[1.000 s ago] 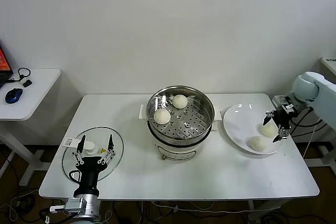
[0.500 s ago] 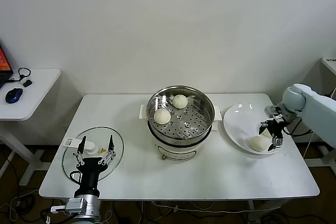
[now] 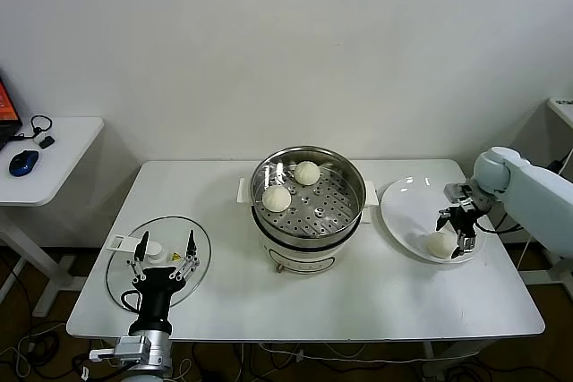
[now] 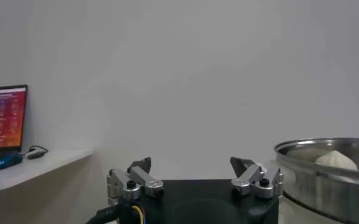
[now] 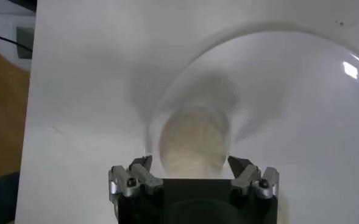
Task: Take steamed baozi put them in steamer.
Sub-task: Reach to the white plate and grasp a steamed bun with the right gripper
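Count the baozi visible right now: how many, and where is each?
3. Two baozi sit in the steamer, one toward the back and one nearer the left; one lies on the white plate. The right gripper may hide another.

Three baozi [image 3: 277, 198], one steamer [image 3: 309, 221].

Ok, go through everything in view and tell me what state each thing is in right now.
Steamer: uncovered, two baozi on its tray.
Baozi in steamer: sitting apart on the tray.
Plate: one baozi visible.
Baozi on plate: not gripped.
Lid: flat on the table, off the steamer.
Right gripper: jaws open, over the plate's baozi.
Left gripper: jaws open, idle over the lid.
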Controlling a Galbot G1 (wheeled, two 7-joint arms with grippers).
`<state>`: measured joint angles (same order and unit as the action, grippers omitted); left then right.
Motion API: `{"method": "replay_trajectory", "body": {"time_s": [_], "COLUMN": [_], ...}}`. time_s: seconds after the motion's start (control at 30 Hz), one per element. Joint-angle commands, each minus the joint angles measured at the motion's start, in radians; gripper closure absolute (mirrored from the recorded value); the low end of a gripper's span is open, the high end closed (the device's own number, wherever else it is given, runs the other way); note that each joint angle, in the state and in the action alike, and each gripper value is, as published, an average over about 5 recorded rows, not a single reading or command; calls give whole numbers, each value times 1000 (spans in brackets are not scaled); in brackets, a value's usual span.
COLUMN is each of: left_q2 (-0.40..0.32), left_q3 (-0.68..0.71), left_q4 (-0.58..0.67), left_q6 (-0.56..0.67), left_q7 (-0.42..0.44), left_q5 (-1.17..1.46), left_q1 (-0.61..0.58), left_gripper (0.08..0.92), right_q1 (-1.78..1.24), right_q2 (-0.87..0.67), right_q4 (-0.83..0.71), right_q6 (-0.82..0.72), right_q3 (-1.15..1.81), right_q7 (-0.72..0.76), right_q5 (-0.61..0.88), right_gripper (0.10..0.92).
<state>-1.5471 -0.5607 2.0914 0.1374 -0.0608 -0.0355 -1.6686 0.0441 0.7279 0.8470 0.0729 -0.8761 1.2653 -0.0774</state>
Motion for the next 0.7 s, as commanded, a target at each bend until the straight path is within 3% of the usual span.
{"method": "replay_trajectory", "body": {"time_s": [0.03,0.47,0.7], "left_q2": [-1,0,0], "left_q3": [-1,-2,-3], "left_q4": [-5,-16,-17], "left_q6": [3,8,8], "left_q7": [-1,-1,-1], "left_q5": [-1,1,2], "left_q1": [-2,-1,0], "left_gripper": [177,177,177], "right_q1": [-15,-22,-28], "right_q2": [21,36,34], "right_q4": [-30,-47,-46], "right_q6": [3,5,5], "right_q3": [28,45,49], "right_q7": [-1,5,7], "right_q5": [-20,-36,-36], "right_gripper": [203,209,329]}}
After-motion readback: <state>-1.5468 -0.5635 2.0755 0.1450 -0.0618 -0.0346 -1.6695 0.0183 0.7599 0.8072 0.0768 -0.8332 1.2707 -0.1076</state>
